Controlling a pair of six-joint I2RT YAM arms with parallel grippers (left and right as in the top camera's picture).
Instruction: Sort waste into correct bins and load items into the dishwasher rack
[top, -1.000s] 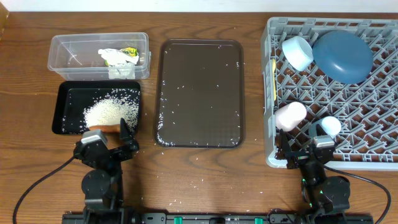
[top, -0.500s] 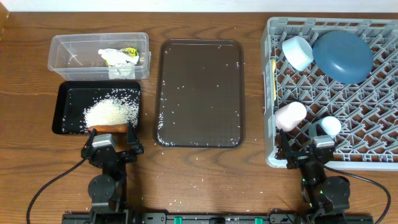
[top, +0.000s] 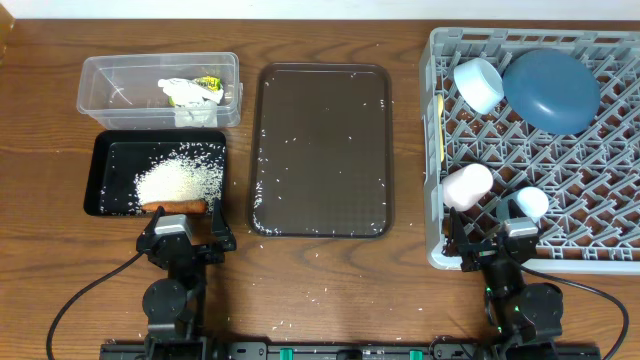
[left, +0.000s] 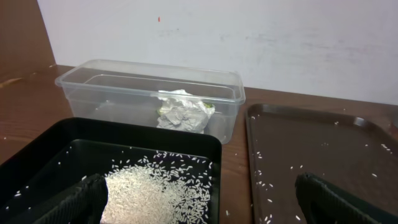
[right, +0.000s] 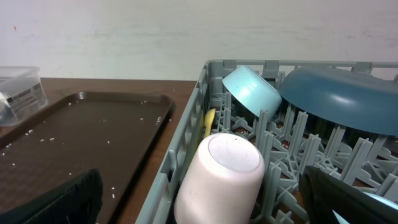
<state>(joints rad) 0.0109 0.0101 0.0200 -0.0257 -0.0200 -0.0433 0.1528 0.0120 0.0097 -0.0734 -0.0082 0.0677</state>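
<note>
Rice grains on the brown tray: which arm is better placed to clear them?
Left, probably. The left claw sits by the black tray of rice, close to the scattered grains on the brown tray; the right claw sits at the rack.

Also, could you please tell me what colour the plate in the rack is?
Dark blue; the plate shows best in the overhead view.

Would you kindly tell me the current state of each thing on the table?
clear tub: holds crumpled paper
black tray: holds rice pile, orange stick
brown tray: scattered with rice grains
rack: loaded
plate: in rack, tilted
pink cup: in rack, tilted
left claw: open
right claw: open
</note>
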